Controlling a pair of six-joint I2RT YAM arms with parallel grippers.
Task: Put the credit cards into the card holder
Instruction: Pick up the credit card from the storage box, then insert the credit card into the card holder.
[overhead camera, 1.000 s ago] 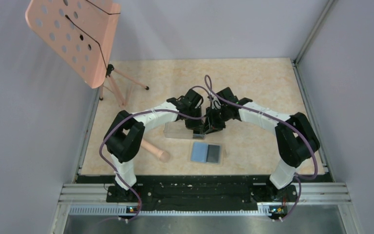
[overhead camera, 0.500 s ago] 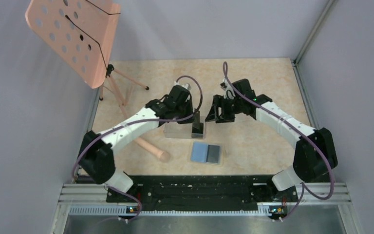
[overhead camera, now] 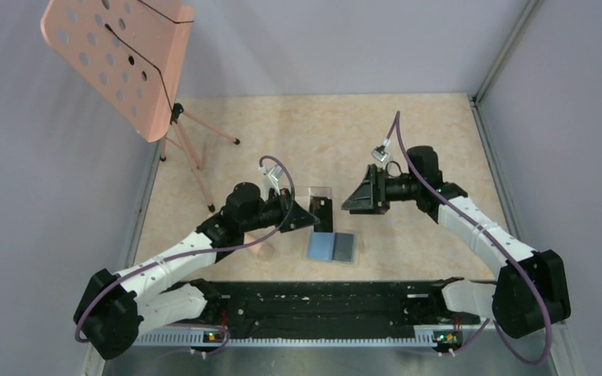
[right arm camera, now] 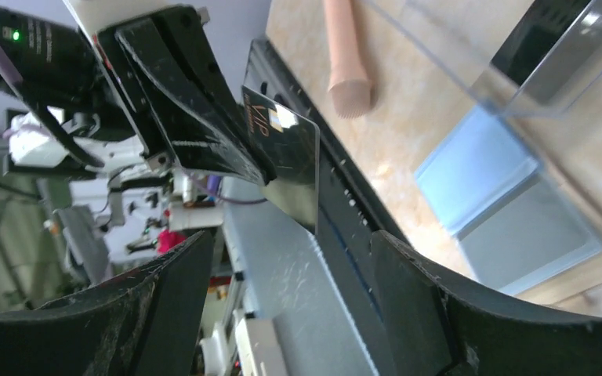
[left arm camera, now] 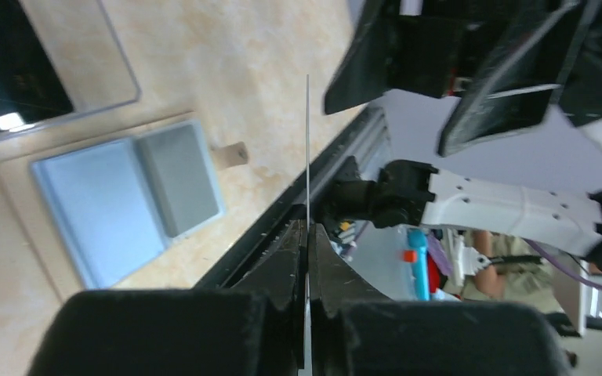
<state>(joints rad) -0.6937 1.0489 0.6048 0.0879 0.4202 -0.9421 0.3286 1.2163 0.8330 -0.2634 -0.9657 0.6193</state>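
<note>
The card holder (overhead camera: pixel 323 246) lies open on the table, blue-grey face up, with a dark grey panel on its right half. It also shows in the left wrist view (left arm camera: pixel 98 207) and the right wrist view (right arm camera: pixel 486 176). My left gripper (overhead camera: pixel 307 218) is shut on a black credit card (right arm camera: pixel 288 160), held in the air just behind the holder and seen edge-on in the left wrist view (left arm camera: pixel 307 149). Another black card (overhead camera: pixel 324 211) lies in the clear box (overhead camera: pixel 313 193). My right gripper (overhead camera: pixel 354 200) is open and empty, facing the left gripper.
A pink perforated music stand (overhead camera: pixel 117 59) stands at the back left on thin legs. A pink cylinder (right arm camera: pixel 346 59) lies left of the holder, mostly under my left arm in the top view. A black rail (overhead camera: pixel 321 301) runs along the near edge.
Both grippers have drawn back from the clear box. My left gripper has come away toward the near left with a card. My right gripper has moved right and now stands open.
</note>
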